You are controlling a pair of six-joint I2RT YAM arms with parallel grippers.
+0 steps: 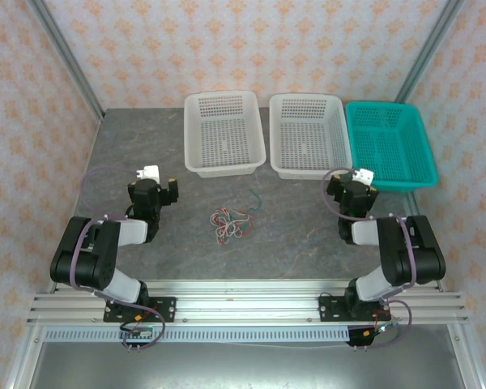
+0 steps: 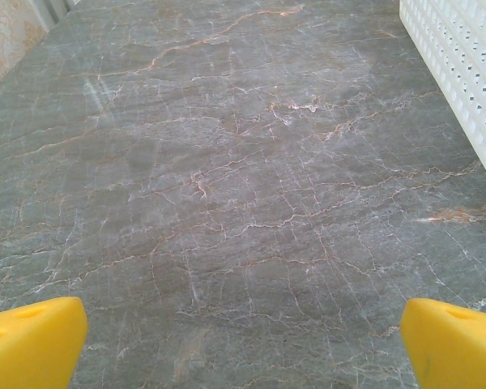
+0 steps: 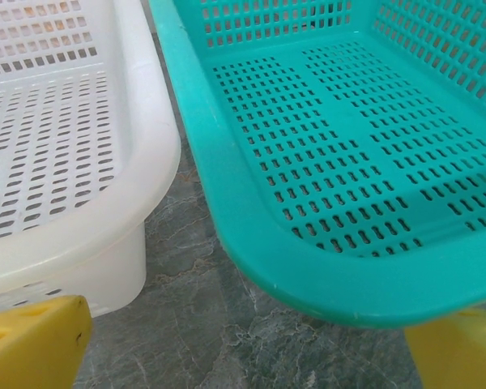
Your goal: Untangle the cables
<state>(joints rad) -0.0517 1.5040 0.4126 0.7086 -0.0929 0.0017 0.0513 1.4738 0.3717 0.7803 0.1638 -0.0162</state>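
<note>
Currently cables [image 1: 231, 220] knotted in clump on table [image 1: 308, 235], near front of left white basket [image 1: 224, 169]. Left gripper [image 1: 156, 180] off basket's near-left corner, right gripper [image 1: 358, 182] well right; both jaws wide, empty, likely staged for two-handed pull.

The top view looks down from behind the arms onto the whole bench [image 1: 308, 235]. The left wrist view skims low over the bench, with the left basket [image 2: 470, 73] at upper right. The right wrist view sits close to the middle basket [image 3: 154, 146] and the teal basket [image 3: 340, 288], both shared with the top view.
</note>
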